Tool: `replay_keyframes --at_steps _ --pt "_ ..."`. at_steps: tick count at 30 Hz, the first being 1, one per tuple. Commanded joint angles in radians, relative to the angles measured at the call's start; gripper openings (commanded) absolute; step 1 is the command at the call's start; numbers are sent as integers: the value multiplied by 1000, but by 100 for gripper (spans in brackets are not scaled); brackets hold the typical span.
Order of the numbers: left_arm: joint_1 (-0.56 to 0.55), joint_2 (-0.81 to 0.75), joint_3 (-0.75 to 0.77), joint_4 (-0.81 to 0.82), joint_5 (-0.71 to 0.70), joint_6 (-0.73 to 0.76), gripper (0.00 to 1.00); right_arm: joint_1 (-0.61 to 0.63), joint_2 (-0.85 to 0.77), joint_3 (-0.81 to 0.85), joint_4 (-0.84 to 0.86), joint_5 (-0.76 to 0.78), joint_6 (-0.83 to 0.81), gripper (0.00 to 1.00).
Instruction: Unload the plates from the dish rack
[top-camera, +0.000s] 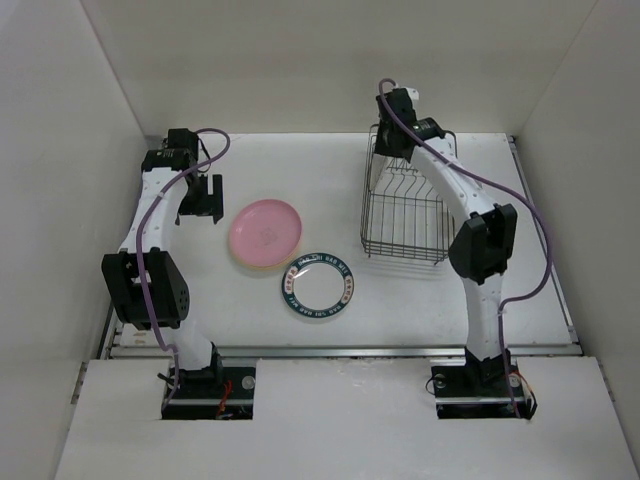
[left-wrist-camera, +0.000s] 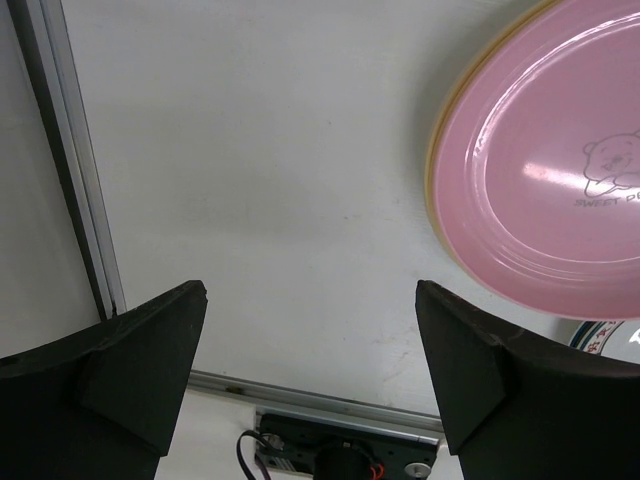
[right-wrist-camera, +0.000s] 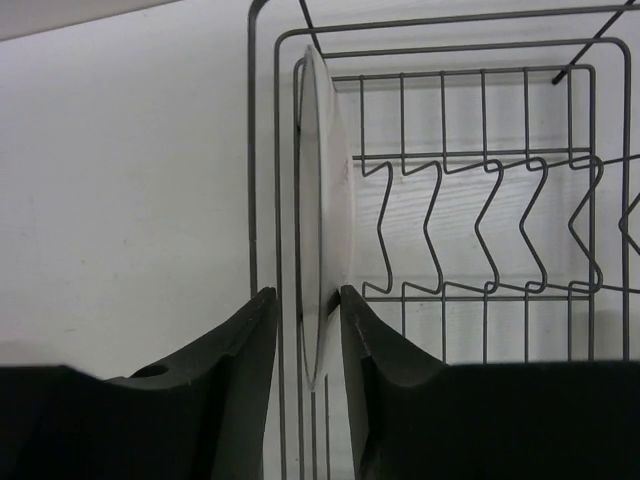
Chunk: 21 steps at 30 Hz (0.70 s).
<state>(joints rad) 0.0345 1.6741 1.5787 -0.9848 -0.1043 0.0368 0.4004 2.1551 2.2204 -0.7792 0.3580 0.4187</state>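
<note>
The dark wire dish rack stands right of centre. In the right wrist view one pale cream plate stands on edge at the end of the rack. My right gripper straddles its rim. The right finger touches the plate and a narrow gap shows at the left finger. In the top view my right gripper hides part of that plate. A pink plate lies on a yellow one, with a dark-rimmed white plate beside it. My left gripper is open and empty left of the pink plate.
The yellow plate's rim shows under the pink one, and the decorated plate's edge is at the lower right of the left wrist view. A metal rail runs along the table's left side. White walls enclose the table.
</note>
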Motion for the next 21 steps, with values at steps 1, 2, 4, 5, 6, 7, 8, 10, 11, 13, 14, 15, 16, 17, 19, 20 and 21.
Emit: replay_keyframes --at_steps 1,2,4,5,6,7,8,10,11,13,14,15,16,17,19,20,21 --pt "7 -13 -5 -15 -18 8 84 -11 45 36 -20 2 14 36" --pt "7 -13 -5 -15 -18 8 84 -11 57 36 -29 2 14 28" --pt "7 -13 -5 -15 -18 8 84 -20 57 36 -29 2 14 25" --pt "7 -13 -5 -15 -18 8 84 -20 67 36 -38 2 2 25" --pt "7 -13 -5 -15 -18 8 84 -20 68 36 -38 13 2 24" --pt "7 -13 -5 -15 -18 8 84 -20 68 36 -38 13 -11 19" --pt "7 -13 -5 -15 -18 8 84 -20 68 36 -38 13 -11 14" --pt "7 -13 -5 -15 -18 8 84 -20 68 45 -48 39 -20 0" --pt "7 -13 -5 -15 -18 8 84 -20 57 56 -48 39 -20 0" --pt "7 -13 -5 -15 -18 8 84 -20 43 77 -69 79 -31 0" --pt "7 -13 -5 -15 -18 8 84 -20 20 99 -69 100 -41 0" --pt "7 -13 -5 -15 -18 8 84 -11 5 99 -69 126 -53 0" --pt "7 -13 -5 -15 -18 8 84 -11 -12 110 -69 159 -54 0" --pt "7 -13 -5 -15 -18 8 84 0 -29 110 -51 226 -70 0" --pt "7 -13 -5 -15 -18 8 84 11 -73 110 -36 281 -113 0" --pt "7 -4 -5 -15 -18 8 84 23 -84 110 -22 335 -127 0" --pt "7 -4 -5 -15 -18 8 84 37 -93 110 -22 361 -142 0"
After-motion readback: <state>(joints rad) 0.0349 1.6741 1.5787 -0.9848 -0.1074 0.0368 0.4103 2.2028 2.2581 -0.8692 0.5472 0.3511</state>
